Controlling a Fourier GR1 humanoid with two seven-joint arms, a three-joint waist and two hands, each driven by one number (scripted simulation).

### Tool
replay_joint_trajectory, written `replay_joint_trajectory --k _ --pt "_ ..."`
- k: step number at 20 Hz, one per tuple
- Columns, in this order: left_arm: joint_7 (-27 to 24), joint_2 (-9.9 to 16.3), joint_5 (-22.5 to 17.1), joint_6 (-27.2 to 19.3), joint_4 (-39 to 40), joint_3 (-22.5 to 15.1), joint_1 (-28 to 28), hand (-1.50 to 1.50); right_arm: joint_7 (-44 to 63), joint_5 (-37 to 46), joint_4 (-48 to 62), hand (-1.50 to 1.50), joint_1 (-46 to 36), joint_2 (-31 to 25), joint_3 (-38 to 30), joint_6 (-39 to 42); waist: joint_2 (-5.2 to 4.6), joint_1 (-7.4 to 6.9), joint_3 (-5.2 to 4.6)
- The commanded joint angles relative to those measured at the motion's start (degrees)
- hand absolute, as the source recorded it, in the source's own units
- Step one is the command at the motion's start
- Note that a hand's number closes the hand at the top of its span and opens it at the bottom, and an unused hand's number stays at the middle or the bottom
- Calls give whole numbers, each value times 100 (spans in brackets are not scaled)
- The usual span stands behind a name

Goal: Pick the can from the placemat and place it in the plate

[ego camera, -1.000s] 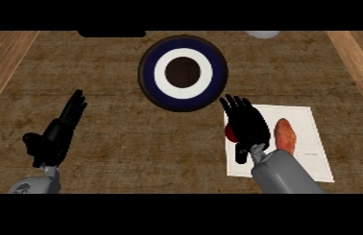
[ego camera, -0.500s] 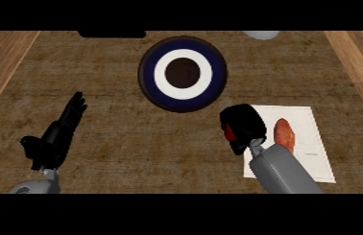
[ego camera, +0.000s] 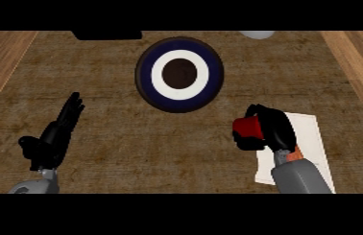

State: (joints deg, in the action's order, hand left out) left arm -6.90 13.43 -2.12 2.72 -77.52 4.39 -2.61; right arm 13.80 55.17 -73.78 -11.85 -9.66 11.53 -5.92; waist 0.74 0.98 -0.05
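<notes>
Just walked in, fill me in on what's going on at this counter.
The robot's right hand is curled round a red can at the left edge of the white placemat. The can is not yet in the plate, which sits up and to the left of it, with nothing on it. The left hand rests open at the view's left, fingers up, holding nothing.
</notes>
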Motion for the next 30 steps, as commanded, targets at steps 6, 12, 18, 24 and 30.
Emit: replay_joint_trajectory --k 6,12,18,24,30 --pt "213 30 -32 140 -94 60 -95 0 -1021 -822 -502 150 1251 -63 -975 -1545 -68 -73 6" --pt "-279 122 15 303 250 193 77 0 -733 -716 -2408 150 2051 -216 -832 -1355 -62 -53 1" --pt "537 14 47 123 -519 38 -41 0 -518 -80 -3151 150 2023 186 -686 -2023 -58 -86 6" --pt "95 -239 321 -29 123 -23 -331 0 360 437 -3788 150 1242 451 -342 -1165 -73 -90 2" --pt "57 -266 294 142 -272 -32 192 0 697 619 -3440 150 335 613 -294 -697 -69 -119 4"
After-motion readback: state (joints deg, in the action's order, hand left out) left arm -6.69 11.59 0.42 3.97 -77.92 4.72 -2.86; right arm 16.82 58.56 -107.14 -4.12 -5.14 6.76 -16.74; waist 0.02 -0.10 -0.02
